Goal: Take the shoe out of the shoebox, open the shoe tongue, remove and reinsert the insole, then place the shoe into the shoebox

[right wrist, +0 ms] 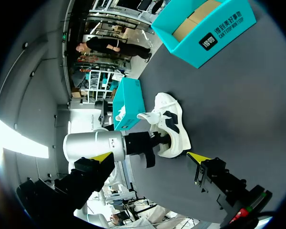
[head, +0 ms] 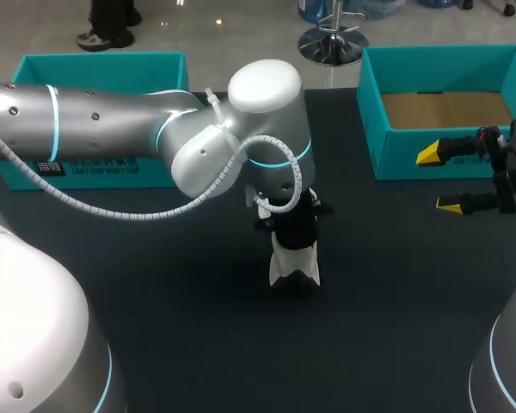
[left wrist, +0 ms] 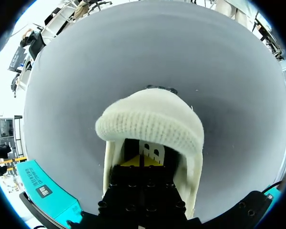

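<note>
The shoe (head: 294, 258) stands on the table outside the shoebox (head: 394, 153), its long axis running away from me. My left gripper (left wrist: 140, 161) is down inside the shoe's opening; whether it grips anything I cannot tell. My right gripper (head: 439, 179) hangs wide open, well right of the shoe, just before the shoebox, which shows only its brown floor.

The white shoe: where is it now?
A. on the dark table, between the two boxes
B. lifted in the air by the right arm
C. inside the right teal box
A: the shoe rests on the table, and the right box shows only its bare cardboard floor.
</note>
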`<state>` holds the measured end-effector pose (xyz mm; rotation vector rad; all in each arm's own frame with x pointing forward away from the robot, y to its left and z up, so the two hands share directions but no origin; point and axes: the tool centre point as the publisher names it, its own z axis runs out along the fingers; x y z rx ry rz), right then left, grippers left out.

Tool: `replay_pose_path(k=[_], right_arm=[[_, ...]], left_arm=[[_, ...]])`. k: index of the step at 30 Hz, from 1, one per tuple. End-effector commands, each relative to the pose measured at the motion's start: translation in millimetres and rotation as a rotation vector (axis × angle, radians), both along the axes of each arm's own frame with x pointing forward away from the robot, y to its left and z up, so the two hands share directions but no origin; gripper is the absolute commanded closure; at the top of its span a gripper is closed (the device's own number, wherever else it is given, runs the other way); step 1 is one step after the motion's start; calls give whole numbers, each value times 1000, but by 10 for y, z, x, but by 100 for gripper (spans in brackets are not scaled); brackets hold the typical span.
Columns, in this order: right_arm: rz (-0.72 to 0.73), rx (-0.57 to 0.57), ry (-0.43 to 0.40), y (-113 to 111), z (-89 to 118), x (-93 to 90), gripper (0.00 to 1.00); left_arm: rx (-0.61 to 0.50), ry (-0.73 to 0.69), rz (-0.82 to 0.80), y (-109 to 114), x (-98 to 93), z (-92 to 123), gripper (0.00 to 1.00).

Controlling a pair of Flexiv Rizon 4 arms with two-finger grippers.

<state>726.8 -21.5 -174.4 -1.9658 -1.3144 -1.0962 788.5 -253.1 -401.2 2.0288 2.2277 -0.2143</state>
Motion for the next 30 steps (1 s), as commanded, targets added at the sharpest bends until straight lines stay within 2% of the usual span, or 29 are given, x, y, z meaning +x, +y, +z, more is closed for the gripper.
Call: replay_pose_path(k=[1, 3, 11, 19, 23, 24, 25, 27, 29, 30], right_arm=[[-3, -3, 1, 6, 1, -11, 0], [-3, -3, 1, 6, 1, -11, 0], [-3, -3, 1, 6, 1, -11, 0], [-3, -3, 1, 6, 1, -11, 0], [-3, -3, 1, 6, 1, -11, 0], [-3, -3, 1, 6, 1, -11, 0], [-3, -3, 1, 6, 1, -11, 0], [-3, -3, 1, 6, 1, -11, 0], [-3, -3, 1, 6, 1, -11, 0], [-3, -3, 1, 6, 1, -11, 0]], left_arm=[[23, -16, 8, -26, 0, -80, 100], [26, -34, 10, -9, 8, -59, 100], [-3, -149, 31, 21, 157, 296, 100], [23, -310, 84, 44, 466, 407, 100], [23, -337, 104, 47, 556, 424, 100], [28, -351, 107, 50, 567, 426, 90], [38, -361, 106, 54, 575, 423, 75], [40, -362, 106, 66, 579, 419, 73], [45, -363, 105, 87, 579, 425, 65], [47, -363, 104, 100, 574, 432, 57]])
